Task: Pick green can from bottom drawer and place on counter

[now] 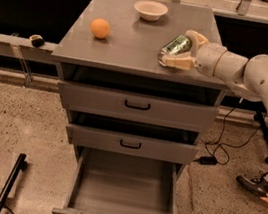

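Tool (179, 49): positioned over the right near part of the worktop (128, 47), reached in from the right on a pale arm (265, 79). Its two fingers are opening around the green can (173, 45), one finger above the can and one below it.

Green can: tilted, upper end toward the far right, lower end toward the near left. The lower end sits at or just above the worktop surface; contact cannot be confirmed. The can is well clear of the drawers.

Worktop, other items: an orange (100, 28) rests on the left side, well apart from the can. A pale bowl (150, 9) stands upright near the far edge, about midway across, apart from both the orange and the tool.

Cabinet front: the top drawer (136, 107) and the middle drawer (130, 144) are each slightly proud of the frame, with a dark gap above. The bottom drawer (122, 198) is pulled well out toward the near side, its interior open to view, its black handle on the near face.

Surroundings: a black cable (218, 152) lies on the speckled floor (29, 128) to the right of the cabinet.
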Controlling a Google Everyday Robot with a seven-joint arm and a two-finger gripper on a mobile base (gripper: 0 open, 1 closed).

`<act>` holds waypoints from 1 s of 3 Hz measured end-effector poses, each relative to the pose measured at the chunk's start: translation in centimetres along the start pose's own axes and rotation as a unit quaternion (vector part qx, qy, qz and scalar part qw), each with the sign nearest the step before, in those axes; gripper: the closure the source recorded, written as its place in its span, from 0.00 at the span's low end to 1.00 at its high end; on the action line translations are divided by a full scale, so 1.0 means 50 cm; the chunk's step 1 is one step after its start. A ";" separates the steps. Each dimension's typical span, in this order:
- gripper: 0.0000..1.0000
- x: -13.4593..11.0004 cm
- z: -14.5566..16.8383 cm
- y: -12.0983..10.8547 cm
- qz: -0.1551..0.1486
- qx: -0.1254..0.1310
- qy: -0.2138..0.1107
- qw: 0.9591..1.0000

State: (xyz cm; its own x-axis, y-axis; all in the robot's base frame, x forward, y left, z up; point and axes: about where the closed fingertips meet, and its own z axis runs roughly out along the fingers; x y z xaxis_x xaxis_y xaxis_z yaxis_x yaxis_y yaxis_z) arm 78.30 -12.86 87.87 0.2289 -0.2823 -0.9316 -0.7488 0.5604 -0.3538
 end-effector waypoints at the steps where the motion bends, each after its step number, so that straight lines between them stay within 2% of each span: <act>1: 0.14 0.000 0.000 0.000 0.000 0.000 0.000 1.000; 2: 0.00 -0.001 0.000 0.000 0.000 0.000 0.000 1.000; 3: 0.00 -0.007 -0.002 -0.001 0.002 0.000 -0.004 1.000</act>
State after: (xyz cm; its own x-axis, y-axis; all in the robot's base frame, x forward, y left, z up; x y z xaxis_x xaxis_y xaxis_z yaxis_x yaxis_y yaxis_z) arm 78.19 -12.85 88.24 0.2306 -0.2744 -0.9335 -0.7491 0.5623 -0.3503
